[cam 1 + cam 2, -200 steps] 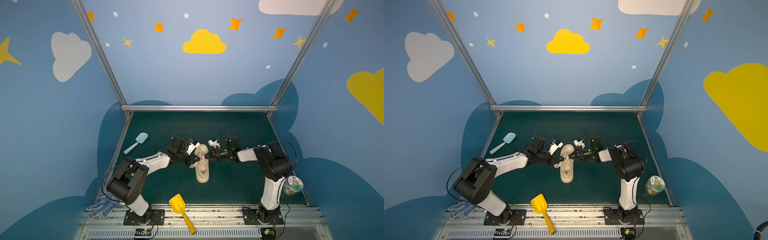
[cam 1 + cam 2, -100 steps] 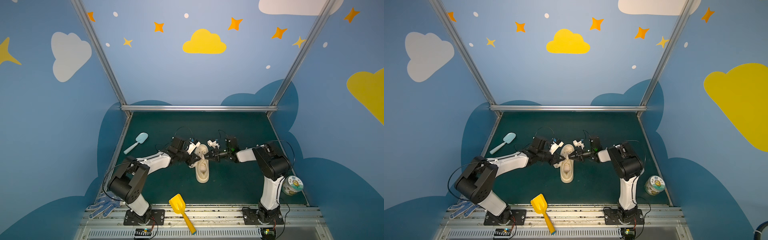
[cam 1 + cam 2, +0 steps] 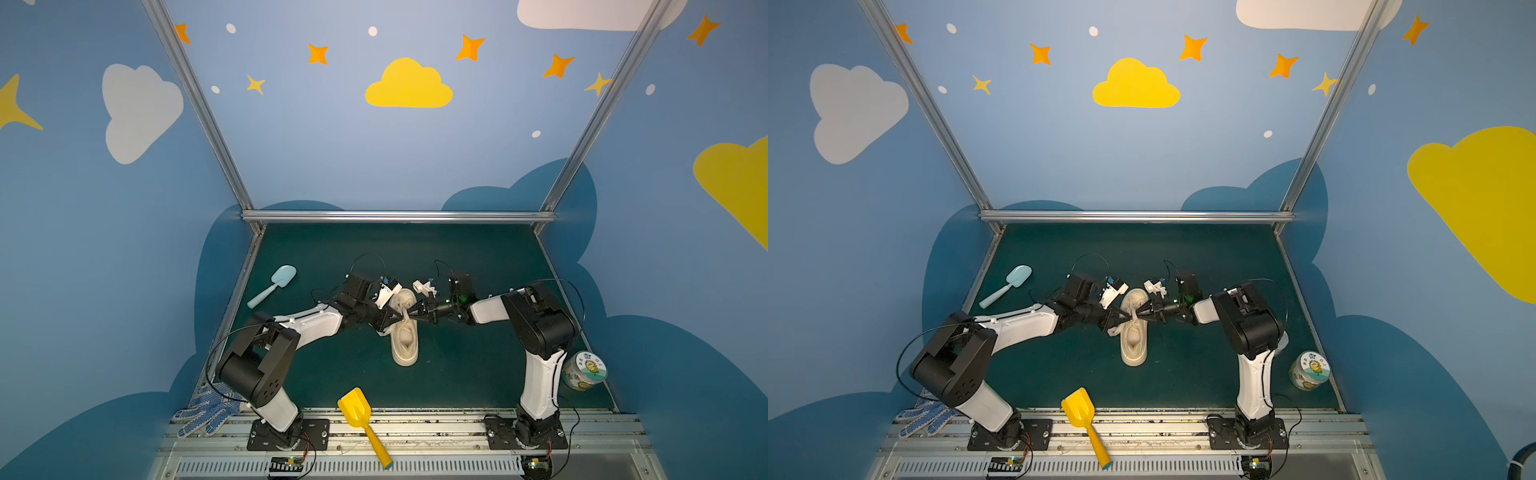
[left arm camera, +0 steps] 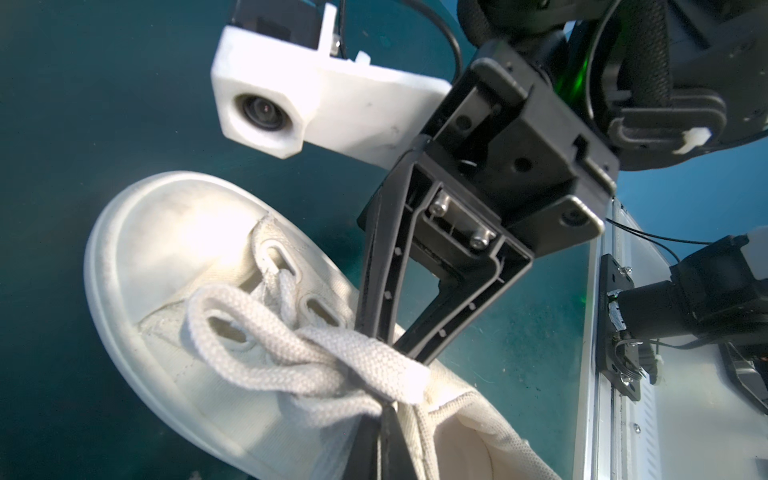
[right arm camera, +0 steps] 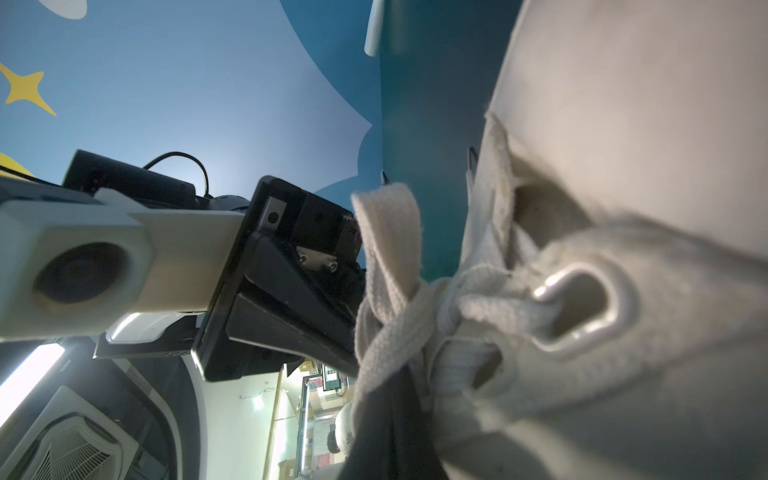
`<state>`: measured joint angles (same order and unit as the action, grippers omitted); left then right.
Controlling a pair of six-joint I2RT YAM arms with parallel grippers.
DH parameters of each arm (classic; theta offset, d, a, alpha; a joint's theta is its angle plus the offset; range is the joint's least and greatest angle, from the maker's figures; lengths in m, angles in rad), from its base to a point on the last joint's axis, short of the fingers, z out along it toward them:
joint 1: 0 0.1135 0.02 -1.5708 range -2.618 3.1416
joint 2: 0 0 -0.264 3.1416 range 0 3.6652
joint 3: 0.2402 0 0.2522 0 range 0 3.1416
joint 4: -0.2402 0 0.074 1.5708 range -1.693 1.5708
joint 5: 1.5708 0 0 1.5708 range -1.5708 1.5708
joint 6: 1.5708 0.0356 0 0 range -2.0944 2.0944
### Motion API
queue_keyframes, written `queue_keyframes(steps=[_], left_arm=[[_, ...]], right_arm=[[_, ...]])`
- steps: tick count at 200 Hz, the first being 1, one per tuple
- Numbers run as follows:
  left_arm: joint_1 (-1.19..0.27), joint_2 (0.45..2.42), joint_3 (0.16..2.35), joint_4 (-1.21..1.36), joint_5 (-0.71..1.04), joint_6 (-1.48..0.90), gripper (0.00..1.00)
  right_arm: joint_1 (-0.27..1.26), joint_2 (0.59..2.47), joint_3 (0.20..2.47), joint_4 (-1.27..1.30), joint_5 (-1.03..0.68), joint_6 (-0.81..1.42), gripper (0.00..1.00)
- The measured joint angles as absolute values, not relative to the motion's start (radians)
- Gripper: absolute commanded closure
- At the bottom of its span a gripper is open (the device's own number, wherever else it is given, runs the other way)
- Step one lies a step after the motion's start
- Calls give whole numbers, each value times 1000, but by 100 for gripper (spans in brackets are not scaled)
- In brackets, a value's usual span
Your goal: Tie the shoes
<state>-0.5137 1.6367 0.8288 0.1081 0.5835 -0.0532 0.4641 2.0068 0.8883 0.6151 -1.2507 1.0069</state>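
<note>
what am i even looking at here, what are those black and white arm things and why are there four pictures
Those are two robot arms bolted at the front of a dark green table. Two pictures come from a camera pair overhead, showing the whole scene; the other two come from a small camera on each arm's wrist, very close up. In the middle sits a cream sneaker. The left hand and the right hand meet over it, each pinched shut on its laces. Also lying about: a pale blue scoop, a yellow toy shovel, a dotted glove and a small round tub.
</note>
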Motion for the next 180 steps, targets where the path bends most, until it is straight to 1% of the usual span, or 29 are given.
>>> queue_keyframes(steps=[45, 83, 180], left_arm=[[-516, 1637, 829, 109, 583, -52, 93], [-520, 1637, 829, 110, 583, -49, 93], [-527, 1670, 851, 112, 585, -41, 92]], right_arm=[[465, 2016, 888, 688, -1258, 1056, 95], [465, 2016, 888, 733, -1259, 1090, 87], [466, 2016, 882, 744, -1258, 1091, 85]])
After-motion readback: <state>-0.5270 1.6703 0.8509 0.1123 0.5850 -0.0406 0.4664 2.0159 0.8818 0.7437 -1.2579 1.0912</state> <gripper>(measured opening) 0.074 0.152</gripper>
